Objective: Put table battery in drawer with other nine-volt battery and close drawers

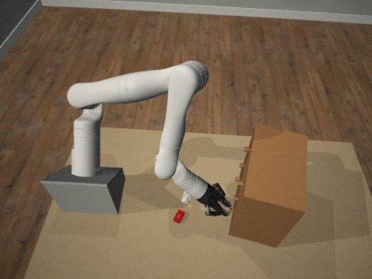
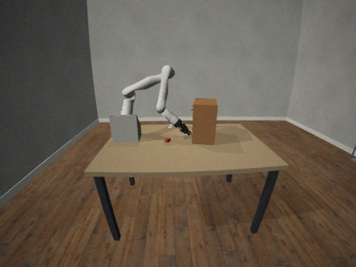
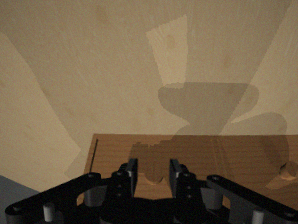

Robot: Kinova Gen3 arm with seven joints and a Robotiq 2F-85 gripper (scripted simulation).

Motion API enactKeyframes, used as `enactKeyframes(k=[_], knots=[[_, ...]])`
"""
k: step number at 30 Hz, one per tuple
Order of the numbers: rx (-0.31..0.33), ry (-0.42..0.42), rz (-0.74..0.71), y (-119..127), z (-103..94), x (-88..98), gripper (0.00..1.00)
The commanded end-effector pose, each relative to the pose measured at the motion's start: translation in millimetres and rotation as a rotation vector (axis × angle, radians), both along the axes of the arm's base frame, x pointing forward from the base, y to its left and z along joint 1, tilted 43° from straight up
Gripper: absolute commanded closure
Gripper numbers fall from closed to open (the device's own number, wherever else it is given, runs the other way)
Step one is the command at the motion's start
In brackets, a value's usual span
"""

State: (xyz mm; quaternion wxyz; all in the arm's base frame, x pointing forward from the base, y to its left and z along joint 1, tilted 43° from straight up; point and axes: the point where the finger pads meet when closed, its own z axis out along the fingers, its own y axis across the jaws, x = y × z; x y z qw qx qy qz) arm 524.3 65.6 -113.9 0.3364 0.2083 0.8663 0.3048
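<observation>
The brown wooden chest [image 1: 276, 172] [image 2: 205, 123] [image 3: 240, 150] stands upright at the right of the table. Small knobs line its front; no drawer is visibly pulled out, and the drawers' insides are hidden. My gripper [image 1: 229, 209] [image 2: 189, 134] [image 3: 153, 168] is partly open and empty, low at the chest's front near the camera-side end. In the wrist view a round knob [image 3: 154, 178] shows between the fingertips, just beyond them; I cannot tell if they touch it. A small red block [image 1: 179, 216] [image 2: 167, 140], possibly the nine-volt battery, lies on the table left of the gripper.
A small white piece shows behind the red block, close to the wrist; it is part of my arm. Another knob [image 3: 288, 171] is at the right in the wrist view. The grey robot base [image 1: 84, 196] [image 2: 126, 128] stands at the table's left.
</observation>
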Motion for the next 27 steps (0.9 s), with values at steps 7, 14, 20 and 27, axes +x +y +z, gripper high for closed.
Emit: enactKeyframes(k=[7, 14, 20, 27], knots=[[-0.002, -0.005, -0.001, -1.6, 0.1, 9.0, 0.67], [-0.002, -0.005, -0.001, -1.7, 0.1, 9.4, 0.67], [-0.002, -0.005, -0.001, -1.7, 0.1, 9.4, 0.67], [-0.002, -0.005, -0.001, -1.7, 0.1, 9.4, 0.67]])
